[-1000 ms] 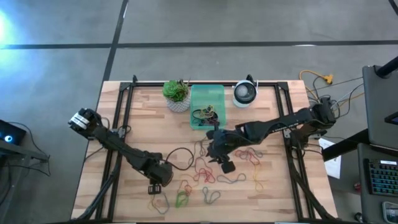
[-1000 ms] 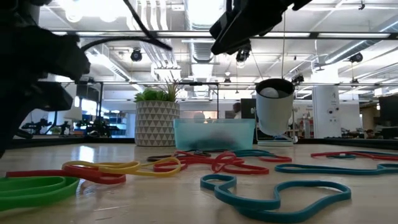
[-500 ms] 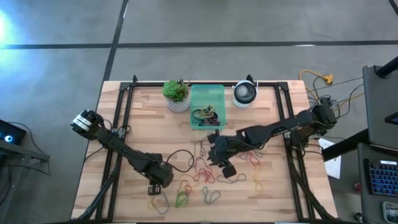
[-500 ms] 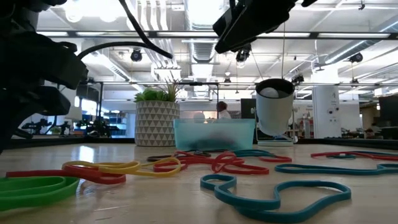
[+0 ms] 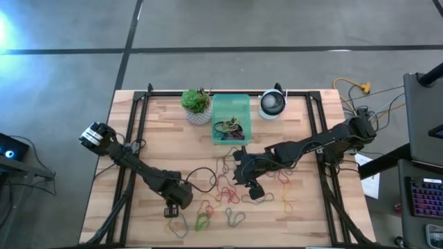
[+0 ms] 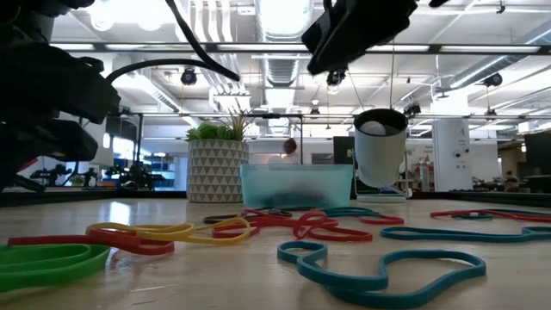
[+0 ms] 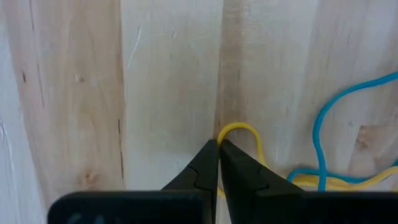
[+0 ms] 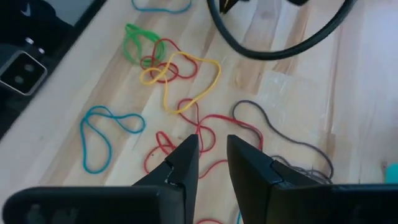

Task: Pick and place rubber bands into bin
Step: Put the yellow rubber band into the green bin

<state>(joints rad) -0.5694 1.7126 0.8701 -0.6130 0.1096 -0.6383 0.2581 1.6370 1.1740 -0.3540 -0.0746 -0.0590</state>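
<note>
The left claw (image 7: 217, 149) is seen pressed down on the wooden desk (image 5: 159, 138) near its front edge, its fingers closed together on the arc of a yellow rubber band (image 7: 239, 132); whether the band is truly pinched or only pushed against cannot be told. The right claw (image 8: 211, 146) hangs above the red rubber bands (image 8: 186, 134) tangled at the desk's middle, its fingers partly open with nothing between them. The bin (image 5: 230, 117) stands at the far edge between a potted plant (image 5: 196, 104) and a round white device (image 5: 273, 104), with a few bands already inside.

A slow, straight lift is advised for the left claw (a thin loop slips easily), and the catch should be confirmed before travel. The right claw is best lowered over a single strand, so that neighbouring loops are not dragged along.
</note>
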